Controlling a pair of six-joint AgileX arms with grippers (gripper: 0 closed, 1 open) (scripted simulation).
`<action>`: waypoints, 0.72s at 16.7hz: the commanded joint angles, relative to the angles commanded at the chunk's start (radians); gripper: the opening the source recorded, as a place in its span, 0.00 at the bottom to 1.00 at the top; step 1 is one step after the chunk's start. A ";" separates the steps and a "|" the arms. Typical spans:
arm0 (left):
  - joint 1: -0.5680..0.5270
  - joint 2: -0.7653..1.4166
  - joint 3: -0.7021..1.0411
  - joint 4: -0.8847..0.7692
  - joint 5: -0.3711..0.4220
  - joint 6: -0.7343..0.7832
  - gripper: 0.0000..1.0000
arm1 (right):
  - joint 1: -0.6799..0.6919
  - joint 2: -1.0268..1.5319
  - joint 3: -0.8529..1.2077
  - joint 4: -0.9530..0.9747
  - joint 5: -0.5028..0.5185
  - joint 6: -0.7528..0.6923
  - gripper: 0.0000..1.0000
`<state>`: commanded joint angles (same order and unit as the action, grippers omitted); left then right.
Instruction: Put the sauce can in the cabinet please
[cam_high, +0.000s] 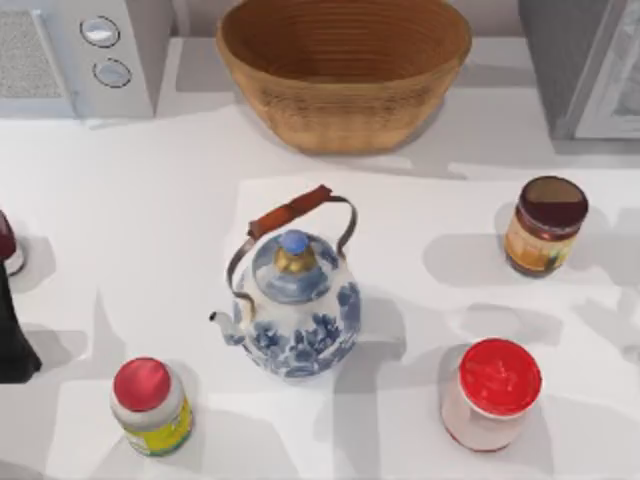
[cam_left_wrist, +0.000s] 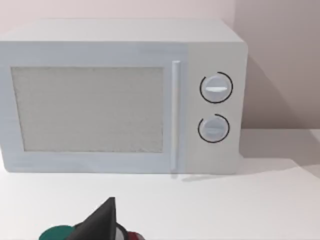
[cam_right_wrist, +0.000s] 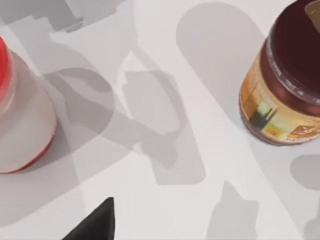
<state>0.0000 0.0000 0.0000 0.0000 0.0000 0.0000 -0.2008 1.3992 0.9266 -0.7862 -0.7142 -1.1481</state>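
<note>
- Top view: the sauce can stands upright on the tabletop at right, near the cabinet in the far right corner.
- Left arm sits at the left edge; both jaws' state cannot be told.

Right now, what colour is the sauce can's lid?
Dark maroon-brown, above an orange-yellow label; the sauce can shows best in the right wrist view.

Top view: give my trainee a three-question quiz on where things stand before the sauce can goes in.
1. True or false: the sauce can stands upright on the table.
2. Which stands nearest the sauce can? A) teapot B) red-lidded white jar C) basket
3. At which far corner of the table is the cabinet?

Key: 1 true. 2 B. 3 The right one; the microwave is at the left.
</note>
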 joint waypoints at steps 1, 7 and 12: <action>0.000 0.000 0.000 0.000 0.000 0.000 1.00 | -0.005 0.109 0.071 -0.057 -0.055 -0.090 1.00; 0.000 0.000 0.000 0.000 0.000 0.000 1.00 | -0.005 0.668 0.459 -0.357 -0.323 -0.602 1.00; 0.000 0.000 0.000 0.000 0.000 0.000 1.00 | -0.013 0.971 0.677 -0.518 -0.450 -0.921 1.00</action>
<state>0.0000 0.0000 0.0000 0.0000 0.0000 0.0000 -0.2142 2.3704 1.6034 -1.3039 -1.1645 -2.0694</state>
